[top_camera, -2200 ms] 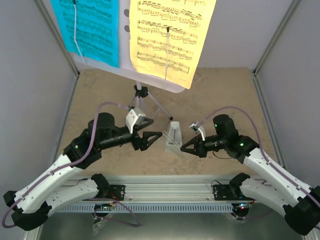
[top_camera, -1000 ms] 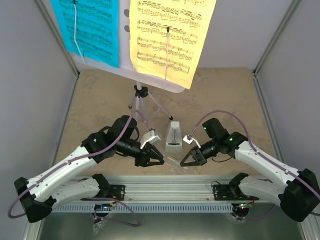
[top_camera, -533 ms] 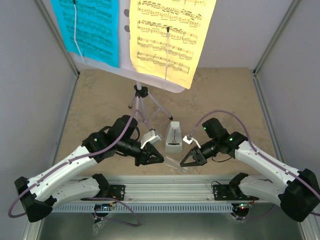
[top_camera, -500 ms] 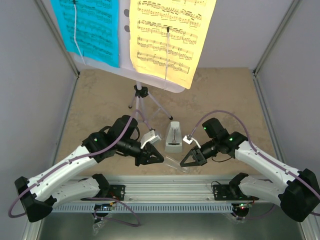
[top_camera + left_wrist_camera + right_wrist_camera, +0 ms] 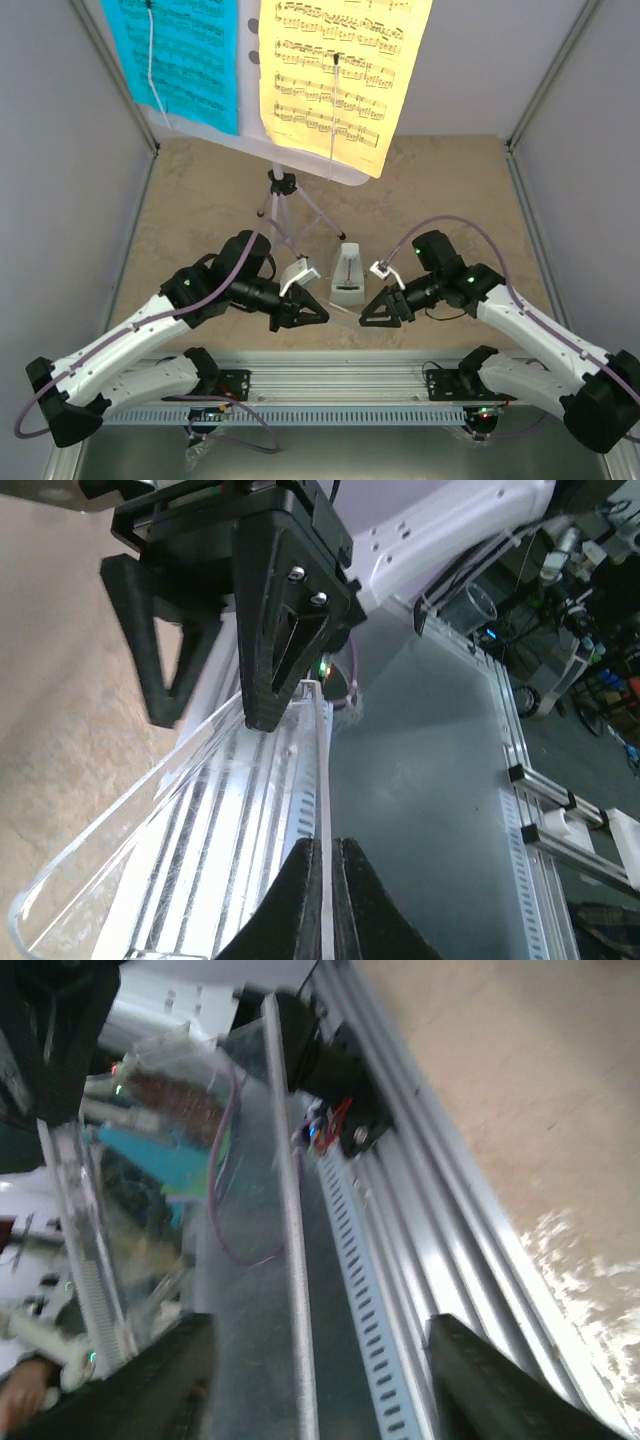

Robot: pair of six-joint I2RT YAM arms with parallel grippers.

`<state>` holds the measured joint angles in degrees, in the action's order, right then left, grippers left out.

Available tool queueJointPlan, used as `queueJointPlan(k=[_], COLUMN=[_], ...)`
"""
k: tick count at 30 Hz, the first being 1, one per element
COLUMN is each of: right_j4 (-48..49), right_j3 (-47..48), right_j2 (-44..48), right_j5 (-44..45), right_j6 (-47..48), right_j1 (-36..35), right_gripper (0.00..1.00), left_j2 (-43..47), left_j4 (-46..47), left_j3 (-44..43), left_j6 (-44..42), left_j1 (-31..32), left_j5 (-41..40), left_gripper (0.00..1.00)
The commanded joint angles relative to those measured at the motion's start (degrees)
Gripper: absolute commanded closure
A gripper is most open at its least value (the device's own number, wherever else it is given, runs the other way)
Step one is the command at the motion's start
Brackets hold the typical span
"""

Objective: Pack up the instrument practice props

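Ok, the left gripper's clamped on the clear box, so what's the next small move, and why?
Probably close the right gripper on the clear box: its jaws stand open around the wall, while the left gripper is shut on the rim.

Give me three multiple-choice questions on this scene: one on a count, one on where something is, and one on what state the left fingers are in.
1. How many music sheets hang on the music stand?
A) one
B) two
C) three

2. Where is the grey metronome?
A) on the table, in front of the tripod
B) on the music stand's ledge
C) held up in the air

3. What are the left fingers doing?
A) spread wide over the metronome
B) shut on a tripod leg
C) shut on the clear container's wall

Answers:
1 B: a cyan sheet and a yellow sheet hang side by side.
2 A: it stands upright on the tan surface, on the near side of the tripod.
3 C: the left wrist view shows them pinched on the thin clear wall.
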<state>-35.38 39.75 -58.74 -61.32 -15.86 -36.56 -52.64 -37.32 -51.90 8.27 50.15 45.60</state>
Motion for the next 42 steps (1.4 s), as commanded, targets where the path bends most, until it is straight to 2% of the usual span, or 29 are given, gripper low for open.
queueJointPlan(k=[1,4,6,9,13,20,23,32,40,42], right_j4=[6.64,11.23,16.17,27.7,39.68,56.63,65.02,68.38,71.96,72.86], right_j3=[2.55,3.44,2.31,-1.45,-4.42,-10.07,-11.94,-7.29,-5.38,-5.32], right_j2=[5.63,11.53,15.88,23.07,28.45,26.3,22.67,12.14,10.47,10.13], right_j5=[5.65,15.27,23.59,33.15,40.35,38.58,39.95,52.76,60.71,61.9], right_j6=[-4.96,-8.38,-11.83,-19.16,-26.29,-35.23,-38.16,-39.2,-38.94,-38.92], right_j1=[3.86,5.63,5.75,5.7,5.75,5.14,1.61,-12.27,-16.97,-17.05], right_gripper=[0.3,0.12,0.04,0.02,0.02,0.02,0.02,0.02,0.02,0.06], left_j2=[4.64,6.76,8.37,10.47,11.11,11.25,10.91,9.92,10.11,10.0], left_j4=[12.8,23.41,29.58,36.79,47.23,67.04,72.95,81.25,81.36,81.96], left_j3=[2.6,5.32,7.37,10.18,13.53,20.75,22.91,26.34,25.8,25.94], left_j6=[7.61,13.73,17.64,22.69,30.71,41.05,43.31,46.13,45.85,46.18], left_j1=[0.21,0.21,0.17,0.21,0.21,0.21,0.21,0.21,0.21,0.21], left_j5=[-1.06,-3.74,-7.36,-14.37,-21.22,-27.94,-29.88,-30.46,-30.13,-29.9], left_gripper=[1.0,1.0,1.0,1.0,1.0,1.0,1.0,1.0,1.0,1.0])
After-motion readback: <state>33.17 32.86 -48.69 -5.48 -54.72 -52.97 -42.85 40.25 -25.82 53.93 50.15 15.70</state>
